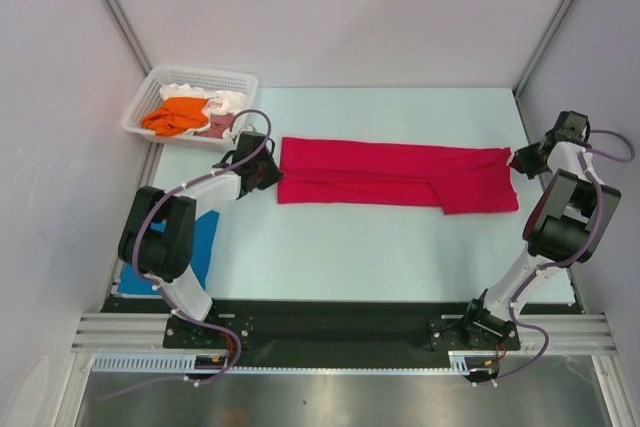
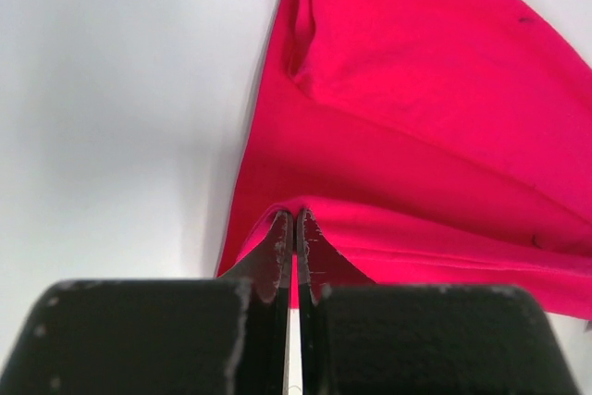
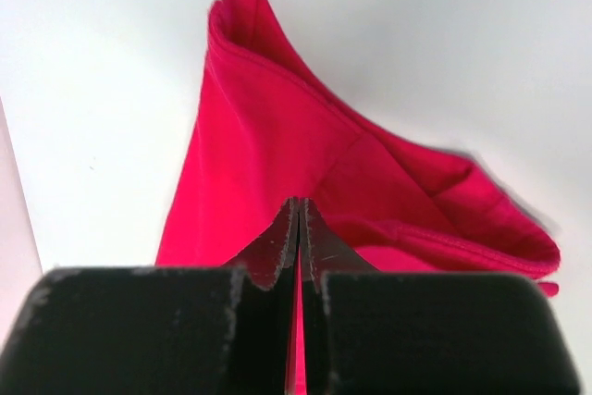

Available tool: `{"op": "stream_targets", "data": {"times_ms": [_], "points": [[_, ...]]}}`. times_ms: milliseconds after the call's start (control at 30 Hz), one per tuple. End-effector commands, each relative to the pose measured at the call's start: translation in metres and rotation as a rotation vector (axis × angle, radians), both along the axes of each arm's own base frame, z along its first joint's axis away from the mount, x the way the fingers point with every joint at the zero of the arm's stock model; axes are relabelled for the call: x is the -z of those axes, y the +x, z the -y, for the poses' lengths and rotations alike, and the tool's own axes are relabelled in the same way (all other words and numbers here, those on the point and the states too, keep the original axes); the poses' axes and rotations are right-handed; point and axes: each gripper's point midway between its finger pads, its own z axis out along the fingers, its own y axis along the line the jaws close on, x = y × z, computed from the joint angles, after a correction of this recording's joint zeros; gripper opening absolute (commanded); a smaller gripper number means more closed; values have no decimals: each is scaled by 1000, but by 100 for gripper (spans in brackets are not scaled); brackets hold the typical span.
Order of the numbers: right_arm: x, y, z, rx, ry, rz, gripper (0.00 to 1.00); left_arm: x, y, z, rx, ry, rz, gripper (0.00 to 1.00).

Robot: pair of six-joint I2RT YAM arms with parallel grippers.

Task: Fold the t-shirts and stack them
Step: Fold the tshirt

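Observation:
The crimson-red t-shirt (image 1: pixel 390 173) lies folded into a long band across the middle of the table. My left gripper (image 1: pixel 272 176) is shut on its left edge (image 2: pixel 305 219), the cloth pinched between the fingertips. My right gripper (image 1: pixel 516 161) is shut on its right edge (image 3: pixel 277 219). A bright blue t-shirt (image 1: pixel 200 247) lies folded at the left, partly hidden under the left arm. Orange (image 1: pixel 175 115), dusty-pink (image 1: pixel 217 125) and white (image 1: pixel 215 99) t-shirts lie crumpled in the basket.
A white plastic lattice basket (image 1: pixel 236 77) stands at the back left corner. Grey walls close in the table on the left, back and right. The arm bases sit on a black strip (image 1: pixel 340 322) at the near edge.

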Motion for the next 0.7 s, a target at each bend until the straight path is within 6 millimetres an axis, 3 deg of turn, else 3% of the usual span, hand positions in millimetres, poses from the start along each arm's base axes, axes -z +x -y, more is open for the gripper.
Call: {"op": "stream_targets", "data": {"times_ms": [0,367,500,567,667], "points": [[-14,21,12,5,-35,55,0,-17,24,-1,-7,-7,66,0],[-7,40,9,-32,-85,38,0,-7,37,0,-3,-1,45,0],[-17,43,3,-62,-118,34,0,-4,41,-2,18,24,48,0],[-34,46,-5,-86,-171,48,0,-9,40,-7,17,49,65,5],[-54,41,-4,-97,-287,25,0,-25,33,-17,4,86,114,27]]}}
